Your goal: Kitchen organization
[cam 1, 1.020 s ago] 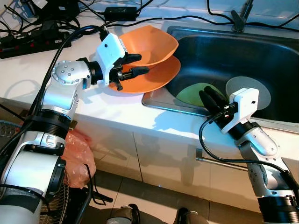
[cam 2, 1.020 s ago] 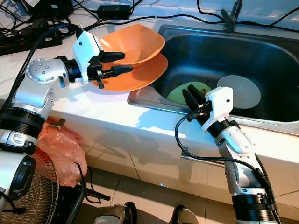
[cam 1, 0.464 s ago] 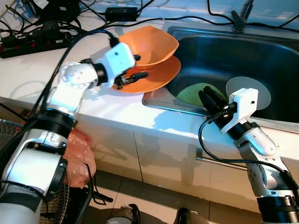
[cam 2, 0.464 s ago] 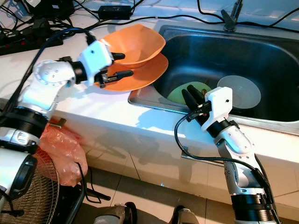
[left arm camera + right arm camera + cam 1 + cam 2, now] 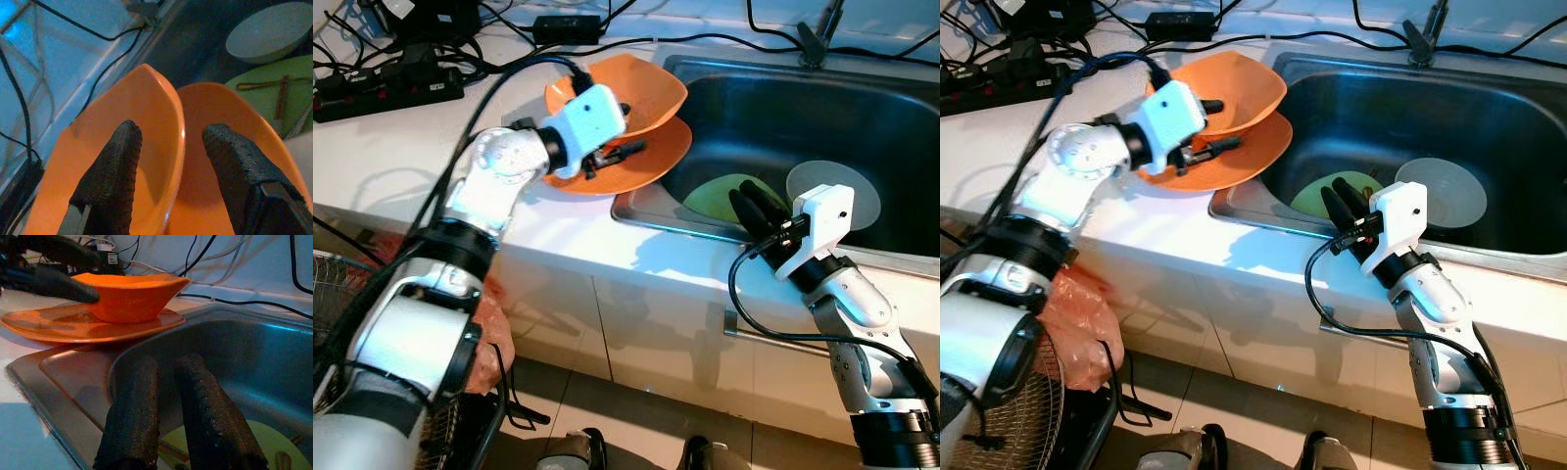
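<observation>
left gripper [image 5: 171,171] spread, fingers straddling the rim of the deep orange bowl [image 5: 641,93] on the flat orange plate [image 5: 651,162]. right gripper [image 5: 751,208] fingers together at the steel sink [image 5: 783,108] edge.

An orange bowl [image 5: 636,93] sits on an orange plate [image 5: 646,162]; a green plate [image 5: 724,196] and grey disc [image 5: 862,191] lie in the steel sink [image 5: 773,98].

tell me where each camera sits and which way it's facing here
Left and right eye views: head cameras looking down at the counter and sink; both silver arms show.
Left wrist view: looks along open left gripper straddling the orange bowl rim.
Right wrist view: looks along right gripper over the sink edge.
Shared: orange bowl on the orange plate.
</observation>
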Controlling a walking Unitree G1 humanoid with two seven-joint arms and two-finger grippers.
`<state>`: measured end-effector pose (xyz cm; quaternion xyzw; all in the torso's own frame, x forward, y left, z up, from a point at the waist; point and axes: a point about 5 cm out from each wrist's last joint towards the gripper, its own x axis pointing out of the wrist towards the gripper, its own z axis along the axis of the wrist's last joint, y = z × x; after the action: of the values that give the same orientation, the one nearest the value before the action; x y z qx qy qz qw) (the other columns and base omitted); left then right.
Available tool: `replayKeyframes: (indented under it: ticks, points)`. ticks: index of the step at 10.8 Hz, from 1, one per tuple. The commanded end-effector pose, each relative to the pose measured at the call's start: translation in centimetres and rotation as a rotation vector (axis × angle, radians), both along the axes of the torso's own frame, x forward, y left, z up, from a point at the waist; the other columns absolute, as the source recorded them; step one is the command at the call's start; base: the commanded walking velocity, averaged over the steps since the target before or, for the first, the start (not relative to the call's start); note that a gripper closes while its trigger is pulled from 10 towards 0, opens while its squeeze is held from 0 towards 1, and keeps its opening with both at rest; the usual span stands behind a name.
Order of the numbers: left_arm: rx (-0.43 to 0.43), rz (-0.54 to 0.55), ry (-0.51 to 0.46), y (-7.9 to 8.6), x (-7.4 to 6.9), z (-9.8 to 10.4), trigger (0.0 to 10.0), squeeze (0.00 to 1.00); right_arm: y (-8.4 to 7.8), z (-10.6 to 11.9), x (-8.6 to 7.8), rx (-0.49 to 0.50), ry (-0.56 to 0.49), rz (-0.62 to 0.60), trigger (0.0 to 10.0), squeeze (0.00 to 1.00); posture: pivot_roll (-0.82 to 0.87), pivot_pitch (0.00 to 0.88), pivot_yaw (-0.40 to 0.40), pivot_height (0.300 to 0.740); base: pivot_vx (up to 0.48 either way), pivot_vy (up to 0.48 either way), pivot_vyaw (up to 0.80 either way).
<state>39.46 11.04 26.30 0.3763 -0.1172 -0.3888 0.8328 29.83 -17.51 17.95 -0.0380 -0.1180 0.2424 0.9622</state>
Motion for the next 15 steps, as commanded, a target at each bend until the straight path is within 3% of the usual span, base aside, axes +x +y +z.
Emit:
replayKeyframes:
  ticks: [1, 3, 7, 8, 9, 15]
  points:
    - [0.039, 0.005, -0.01, -0.2, 0.2, 0.2, 10.0, 0.0, 0.2, -0.4, -0.3, -0.006, 0.014, 0.001, 10.0, 0.0, 0.0, 0.156, 0.097, 0.74, 0.0, 0.0, 0.0]
    - [0.125, 0.053, 0.008, 0.7, 0.5, -0.5, 10.0, 0.0, 0.1, -0.5, -0.5, -0.003, 0.017, -0.006, 10.0, 0.0, 0.0, 0.162, 0.102, 0.74, 0.0, 0.0, 0.0]
    - [0.167, 0.107, -0.019, 1.1, 0.9, -0.3, 10.0, 0.0, 0.4, -0.5, -0.4, 0.0, 0.019, 0.012, 10.0, 0.0, 0.0, 0.162, 0.101, 0.74, 0.0, 0.0, 0.0]
    - [0.158, 0.113, -0.021, 1.1, 0.9, -0.2, 3.5, 0.0, 0.4, -0.5, -0.5, -0.002, 0.019, 0.017, 10.0, 0.0, 0.0, 0.16, 0.099, 0.74, 0.0, 0.0, 0.0]
    - [0.153, 0.124, -0.026, 1.4, 1.0, -0.1, 0.0, 0.0, 0.5, -0.3, -0.7, -0.008, 0.014, 0.053, 10.0, 0.0, 0.0, 0.16, 0.099, 0.74, 0.0, 0.0, 0.0]
    - [0.11, 0.124, -0.057, 1.1, 1.0, 0.3, 0.0, 0.0, -0.1, 1.3, -0.8, -0.037, -0.043, 0.054, 10.0, 0.0, -0.01, 0.139, 0.095, 0.74, 0.0, 0.0, 0.0]
